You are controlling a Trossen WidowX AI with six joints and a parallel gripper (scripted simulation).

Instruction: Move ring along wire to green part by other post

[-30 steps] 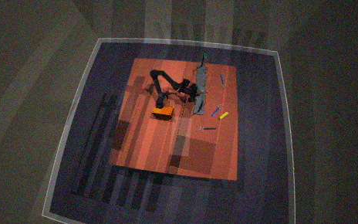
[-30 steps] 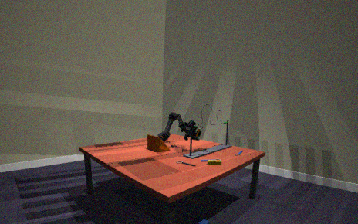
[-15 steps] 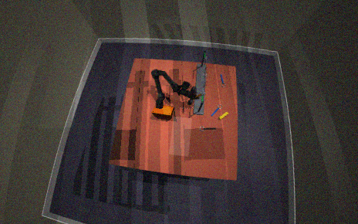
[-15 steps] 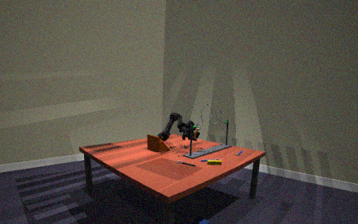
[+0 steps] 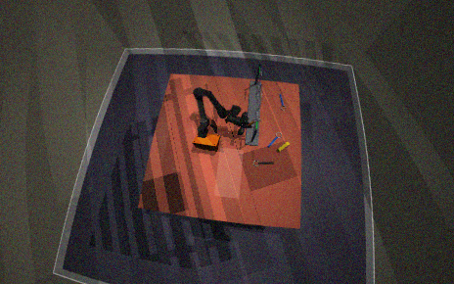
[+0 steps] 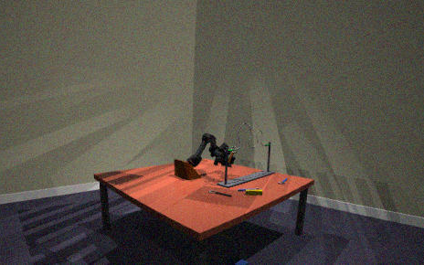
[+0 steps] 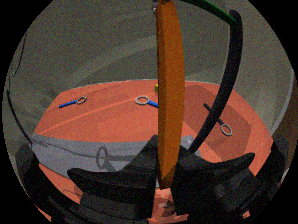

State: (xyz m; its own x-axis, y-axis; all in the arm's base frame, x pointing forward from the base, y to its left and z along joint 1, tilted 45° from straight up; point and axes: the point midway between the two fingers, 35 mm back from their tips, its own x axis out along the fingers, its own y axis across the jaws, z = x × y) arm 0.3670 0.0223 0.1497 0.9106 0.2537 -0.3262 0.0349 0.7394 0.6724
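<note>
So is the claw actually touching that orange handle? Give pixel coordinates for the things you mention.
Touching: the wrist view shows the handle (image 7: 170, 95) standing upright, its lower end clamped between the claw's (image 7: 166, 167) two dark fingers.
</note>
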